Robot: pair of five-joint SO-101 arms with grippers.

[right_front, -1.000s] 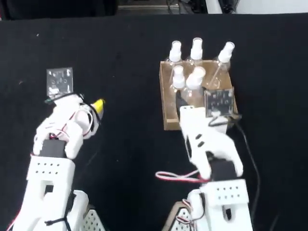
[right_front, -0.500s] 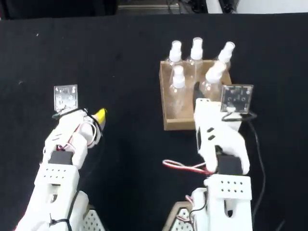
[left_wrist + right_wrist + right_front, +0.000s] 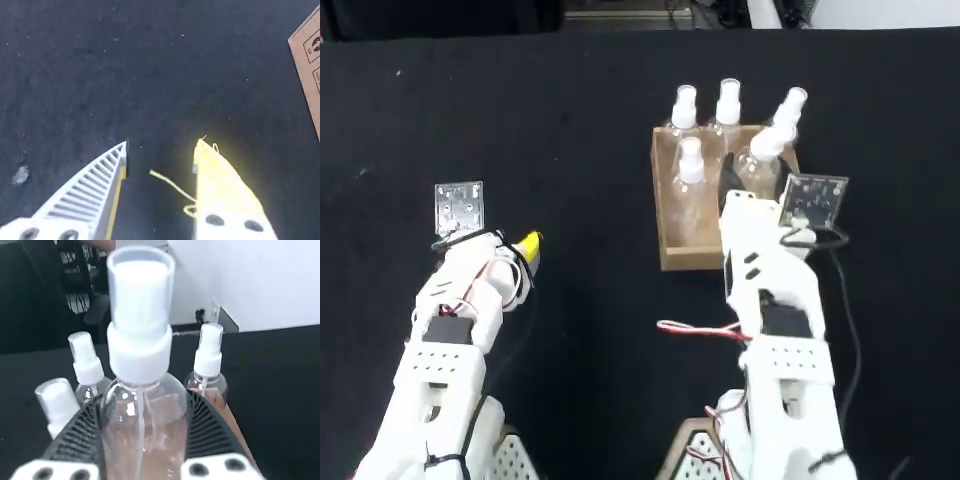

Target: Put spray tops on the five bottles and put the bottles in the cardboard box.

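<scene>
Five clear bottles with white spray tops stand in or at the cardboard box (image 3: 665, 225). Three line its far side (image 3: 685, 102), (image 3: 728, 98), (image 3: 792, 103), and one stands at the left inside (image 3: 691, 158). My right gripper (image 3: 752, 186) is shut on the fifth bottle (image 3: 765, 148), held tilted over the box's right part. In the right wrist view this bottle (image 3: 141, 390) sits between the black fingers (image 3: 205, 430), with other bottles (image 3: 85, 362), (image 3: 207, 357) behind it. My left gripper (image 3: 523, 250) (image 3: 160, 150) hangs open over bare black table, left of the box.
A black cloth covers the table (image 3: 570, 120). A corner of the cardboard box (image 3: 307, 65) shows in the left wrist view. A red and white cable (image 3: 695, 330) loops beside the right arm. Square marker plates (image 3: 458, 205) ride on both wrists, (image 3: 812, 202).
My right gripper has carried its bottle to the right and slightly farther back over the box. The left arm has moved down toward the table, still open.
</scene>
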